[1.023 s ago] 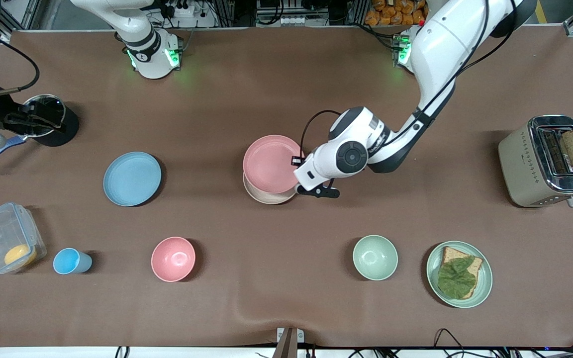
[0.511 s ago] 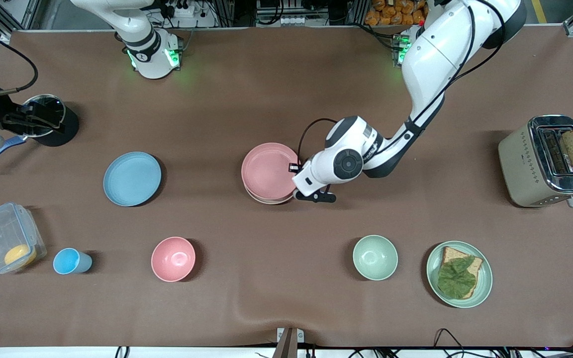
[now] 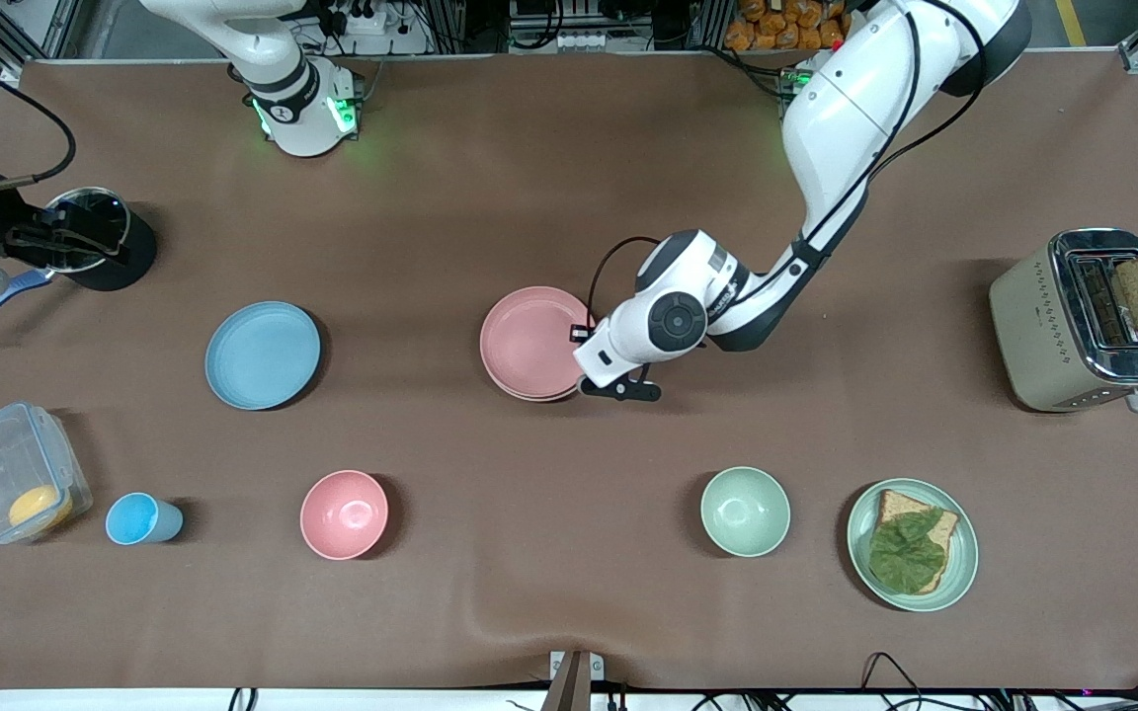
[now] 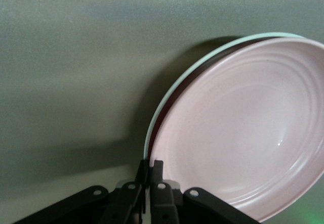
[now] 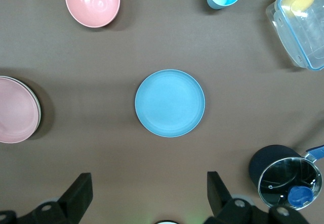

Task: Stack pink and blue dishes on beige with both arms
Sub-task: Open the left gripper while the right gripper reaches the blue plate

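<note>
The left gripper [image 3: 597, 380] is down at the middle of the table, at the edge of the pink plate [image 3: 531, 342] on the side toward the left arm's end, and in the left wrist view its two black fingers [image 4: 152, 176] are drawn almost together, pinching the pink plate's [image 4: 243, 133] rim between them. That plate sits right on top of the beige plate [image 3: 541, 396], which peeks out only as a thin pale sliver along the edge nearer the front camera; in the left wrist view the beige plate's rim [image 4: 202, 67] shows as a light arc just outside the pink one, the two nested closely. The blue plate [image 3: 263, 355] lies flat on the brown table [image 3: 490, 197], well apart from the stack, toward the right arm's end. The right gripper [image 5: 147, 196] waits high over that part of the table, looking straight down on the blue plate [image 5: 170, 103], its fingers [image 5: 78, 193] spread wide with nothing between them. Nearer the front camera stand a pink bowl [image 3: 344, 513], a small blue cup [image 3: 139, 518], a green bowl [image 3: 745, 511] and a green plate [image 3: 959, 568] with toast and a leaf. A toaster [image 3: 1083, 321] stands toward the left arm's end.
</note>
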